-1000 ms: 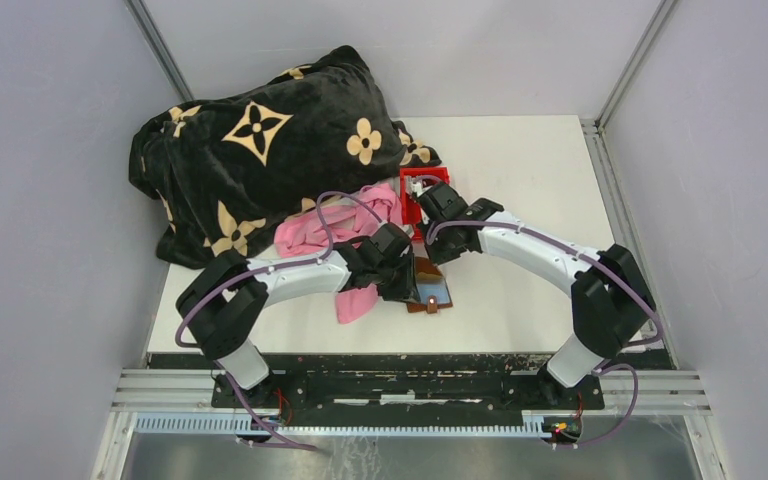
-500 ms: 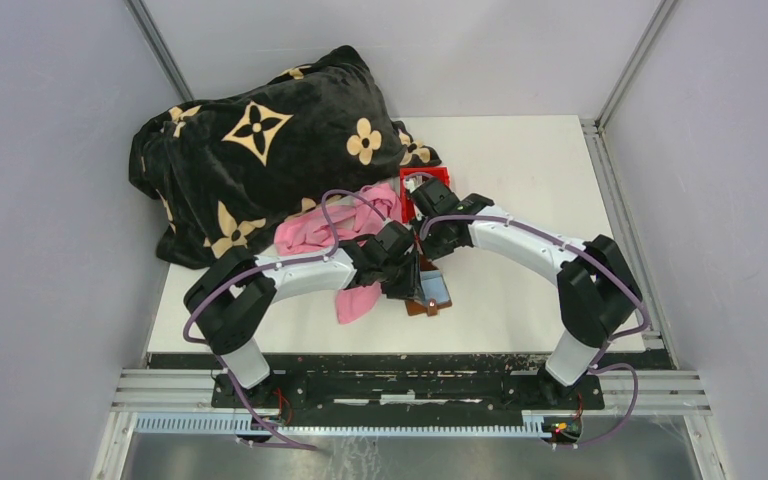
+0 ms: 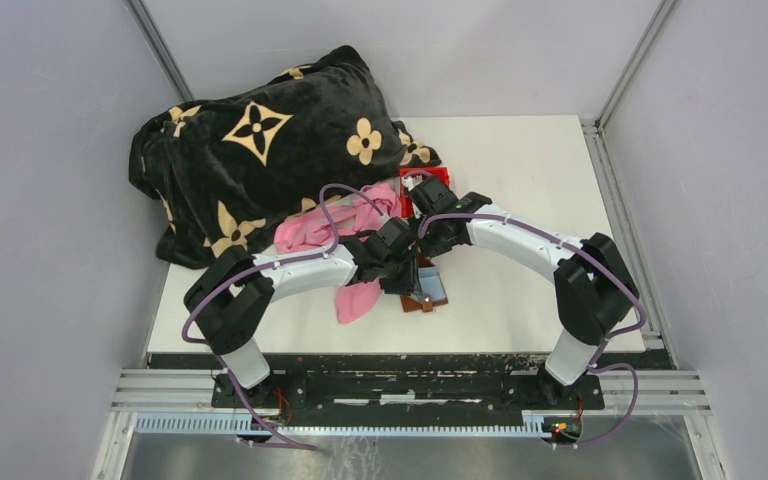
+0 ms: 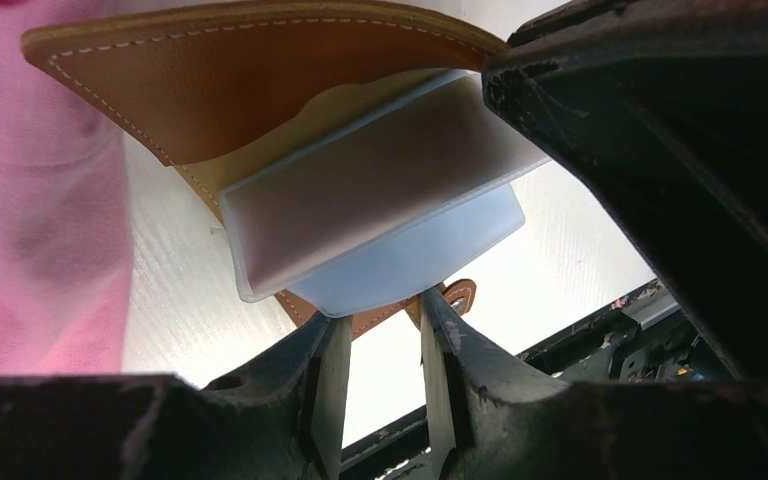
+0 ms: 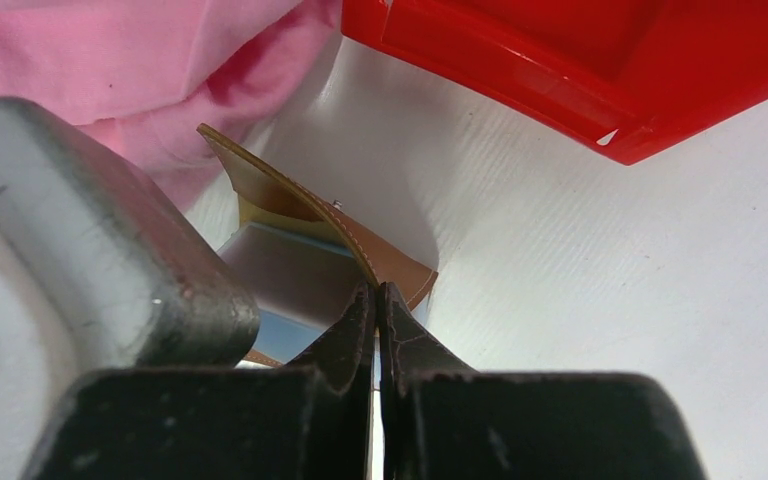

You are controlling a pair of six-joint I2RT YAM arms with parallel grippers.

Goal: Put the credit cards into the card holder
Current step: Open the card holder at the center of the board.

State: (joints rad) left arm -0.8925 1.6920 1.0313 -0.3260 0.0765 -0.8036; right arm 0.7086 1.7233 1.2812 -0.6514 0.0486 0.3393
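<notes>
Between pink cloth [image 5: 160, 60] and red bin [image 5: 560, 60]: the card holder [image 3: 426, 292] lay open on the table [image 3: 520, 170], its strap tab [image 4: 457, 296] toward the arm bases.
Right gripper [image 5: 375, 296]: fingers were pinched together on the edge of the leather flap [image 5: 290, 200], holding it raised.
Left gripper [image 4: 385, 325]: its 2 fingers stood slightly parted just below the clear pockets [image 4: 380, 200], with bare table showing between them.
Credit cards: none was plainly visible; a greyish panel in the pocket might have been a card or only frosted plastic.
Handling: the leather looked soft and springy, likely to flop shut if released. Cards would be thin, stiff and slick, best pinched by a short edge.
Views: only the left wrist showed the pocket mouths; the top view showed mostly crowded arms.
</notes>
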